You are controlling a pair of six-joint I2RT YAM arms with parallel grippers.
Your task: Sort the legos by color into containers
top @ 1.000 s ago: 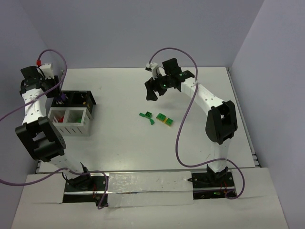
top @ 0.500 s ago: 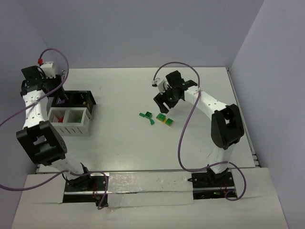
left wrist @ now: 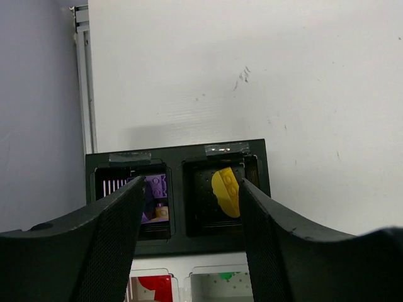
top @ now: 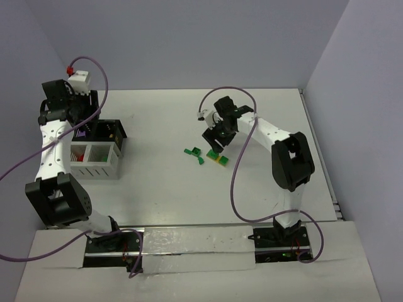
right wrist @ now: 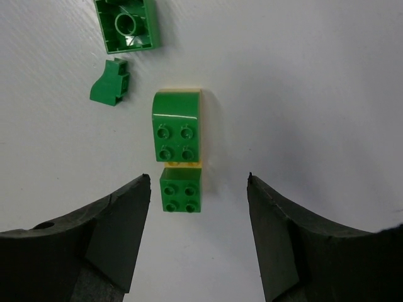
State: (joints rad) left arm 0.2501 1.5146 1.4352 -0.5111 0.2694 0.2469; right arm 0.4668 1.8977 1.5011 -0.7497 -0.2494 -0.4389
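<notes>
The left claw [left wrist: 190, 189] hangs released above the black plastic tray [left wrist: 176, 154], its two dark fingers apart with nothing between them. Through the gap the tray's two near compartments show: purple studded bricks [left wrist: 154, 189] lie in the left one and a yellow rounded brick [left wrist: 225, 192] in the right one. Just beside the tray, on its near side, stands the white slatted-sided box [top: 94, 168]; a red piece [left wrist: 151, 286] sits in its left compartment and a bit of green [left wrist: 220, 275] in the right one. Over at mid-table, the right claw [right wrist: 199, 182] is also released, its jaws spread to either side of a small square green four-stud brick [right wrist: 181, 190] without touching it. Right behind that brick a green brick with a curved top [right wrist: 177, 135] rests on a yellow plate, whose edge peeks out. Farther off on the white table [right wrist: 302, 75] lie a small green curved piece [right wrist: 110, 82] and a green square brick turned hollow side up [right wrist: 126, 24].
</notes>
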